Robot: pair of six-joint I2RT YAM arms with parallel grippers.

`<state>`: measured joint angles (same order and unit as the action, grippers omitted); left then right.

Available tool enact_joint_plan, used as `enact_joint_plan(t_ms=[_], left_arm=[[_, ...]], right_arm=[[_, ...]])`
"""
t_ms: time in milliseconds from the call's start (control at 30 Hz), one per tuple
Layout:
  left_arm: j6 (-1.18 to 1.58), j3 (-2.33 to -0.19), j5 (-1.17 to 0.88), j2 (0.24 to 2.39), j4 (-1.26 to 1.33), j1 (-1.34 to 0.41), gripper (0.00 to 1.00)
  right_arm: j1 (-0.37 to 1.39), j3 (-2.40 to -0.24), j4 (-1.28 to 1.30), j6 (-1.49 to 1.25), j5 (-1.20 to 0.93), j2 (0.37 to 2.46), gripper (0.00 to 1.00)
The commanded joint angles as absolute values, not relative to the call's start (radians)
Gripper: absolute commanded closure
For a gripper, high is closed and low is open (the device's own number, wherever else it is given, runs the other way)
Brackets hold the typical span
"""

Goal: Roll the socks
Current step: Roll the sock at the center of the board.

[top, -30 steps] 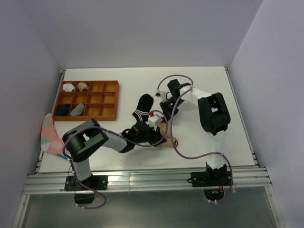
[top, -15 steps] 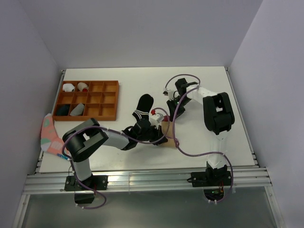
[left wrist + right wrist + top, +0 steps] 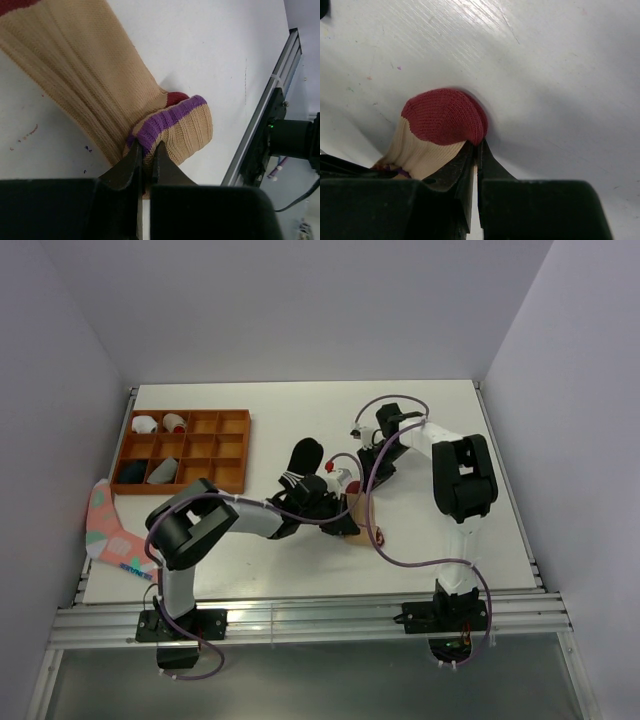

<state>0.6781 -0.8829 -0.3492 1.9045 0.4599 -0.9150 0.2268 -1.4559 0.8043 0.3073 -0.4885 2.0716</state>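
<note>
Top view: tan sock (image 3: 352, 525) lies right of orange tray (image 3: 246, 452), black sock (image 3: 303, 460) between.
Left wrist: left gripper (image 3: 147, 150) pinches the purple cuff (image 3: 170, 117); soft, light knit, likely best held at its ends.
Right wrist: right gripper (image 3: 476, 145), pressed together, nips the maroon toe (image 3: 445, 116).

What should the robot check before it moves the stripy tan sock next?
1. Left gripper shut on the purple cuff of the tan sock: ok.
2. Right gripper shut on the maroon toe: ok.
3. Tan sock rolled up: not ok, only the cuff end is folded.
4. Black sock held: not ok, it lies by the left arm.
5. Right arm's cable off the tan sock: cannot tell.
</note>
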Motion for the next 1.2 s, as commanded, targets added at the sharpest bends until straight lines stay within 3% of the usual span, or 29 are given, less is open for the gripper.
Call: enact_joint_plan(t_ms=[0, 367, 767, 967, 1167], left_arm=[[0.704, -0.87, -0.397, 1.996, 0.175, -0.885, 1.0], [0.739, -1.04, -0.492, 2.129, -0.112, -0.824, 1.0], [0.73, -1.19, -0.44, 2.269, -0.34, -0.811, 1.0], [0.713, -1.227, -0.416, 2.304, -0.408, -0.81, 1.0], [0.689, -1.233, -0.411, 2.336, -0.428, -0.804, 1.0]], right_arm=[[0.19, -1.437, 0.686, 0.344, -0.399, 2.033, 1.0], [0.181, -1.398, 0.69, 0.385, -0.434, 2.003, 0.99], [0.179, -1.361, 0.693, 0.413, -0.466, 1.936, 0.68], [0.161, -1.304, 0.684, 0.463, -0.492, 1.87, 0.61], [0.111, -1.159, 0.706, 0.681, -0.59, 1.669, 0.55]])
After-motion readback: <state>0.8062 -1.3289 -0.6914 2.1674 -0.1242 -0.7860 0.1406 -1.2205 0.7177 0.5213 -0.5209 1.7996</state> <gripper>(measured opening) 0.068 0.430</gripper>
